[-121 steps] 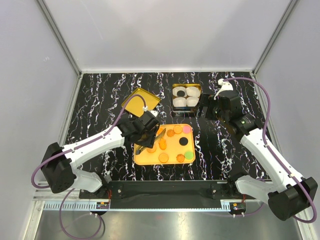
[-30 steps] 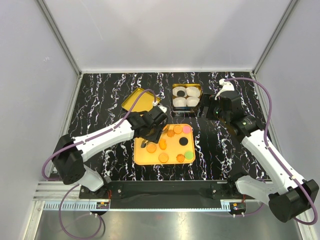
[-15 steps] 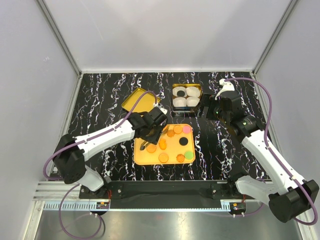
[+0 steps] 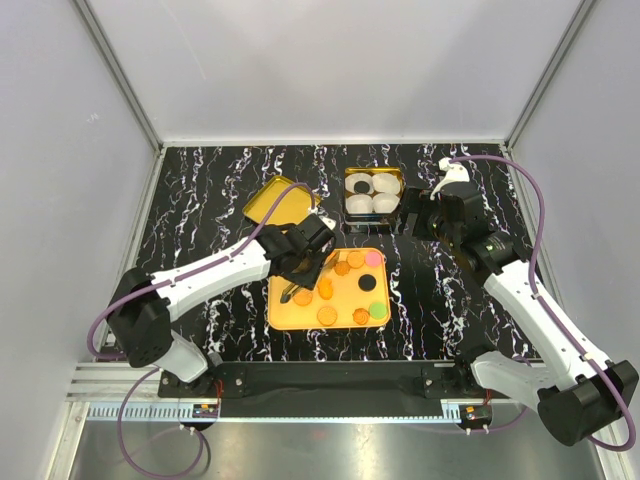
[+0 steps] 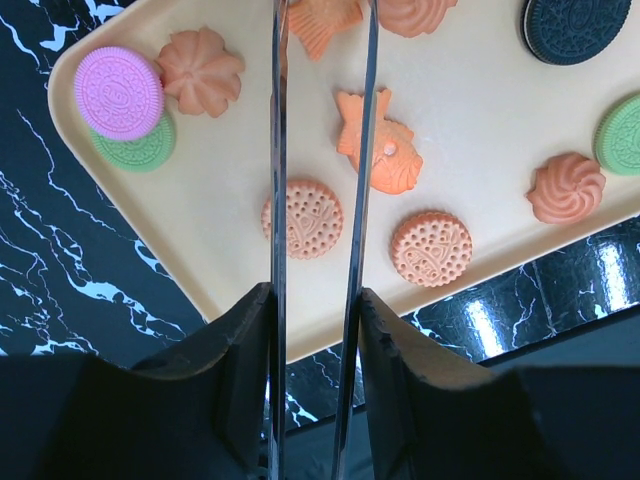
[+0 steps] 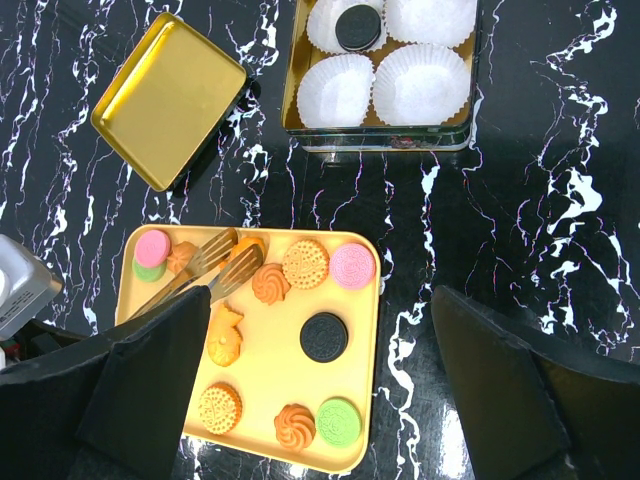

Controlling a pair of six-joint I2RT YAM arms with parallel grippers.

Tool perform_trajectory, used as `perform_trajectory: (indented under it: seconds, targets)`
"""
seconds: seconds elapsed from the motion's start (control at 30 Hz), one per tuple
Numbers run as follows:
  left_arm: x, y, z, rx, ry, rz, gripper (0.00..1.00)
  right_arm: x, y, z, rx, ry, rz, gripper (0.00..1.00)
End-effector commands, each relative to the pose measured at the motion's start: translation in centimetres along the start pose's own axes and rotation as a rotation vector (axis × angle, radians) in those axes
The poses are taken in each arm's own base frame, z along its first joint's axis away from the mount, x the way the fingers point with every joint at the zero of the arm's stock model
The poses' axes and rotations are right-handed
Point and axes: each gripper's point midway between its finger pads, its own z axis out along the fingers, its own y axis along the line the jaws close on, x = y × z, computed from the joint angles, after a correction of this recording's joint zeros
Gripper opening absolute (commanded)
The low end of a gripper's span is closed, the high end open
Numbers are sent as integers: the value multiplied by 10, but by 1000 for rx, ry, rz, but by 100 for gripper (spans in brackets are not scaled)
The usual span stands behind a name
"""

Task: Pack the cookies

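Squeezing the tongs [image 5: 277, 200] slowly matters here, I judge: the left hand [image 5: 315, 335] pinches both thin blades, whose forked tips lie among the cookies [image 6: 305, 262] near the tray's [image 6: 290, 385] 10 o'clock corner, and they should bracket one disc before lifting toward the tin [image 6: 380, 138] at 12 o'clock. Right hand [image 6: 320, 370] hovers above, spread wide. Cookies lie flat on the tray, mostly orange embossed rounds and rosettes, some black, pink and green; one black cookie [image 6: 355, 27] sits in a paper cup [image 6: 318, 20].
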Motion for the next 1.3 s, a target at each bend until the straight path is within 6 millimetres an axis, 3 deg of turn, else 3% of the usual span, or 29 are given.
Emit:
perform_trajectory:
  seconds: [0.0,0.33,0.67,1.27]
  targets:
    - [-17,-3,-12,16,-61,-4,38,-12,1,-4,0,-50,-12,100]
    - [-31,6,-41,-4,-133,-21,37,-13,1,-7,3,-56,-10,99]
    - [-36,4,-52,13,-156,-26,37,-12,1,-5,3,-51,-10,100]
    - [-20,-4,-21,38,-74,15,37,-9,-1,-3,7,-43,-9,100]
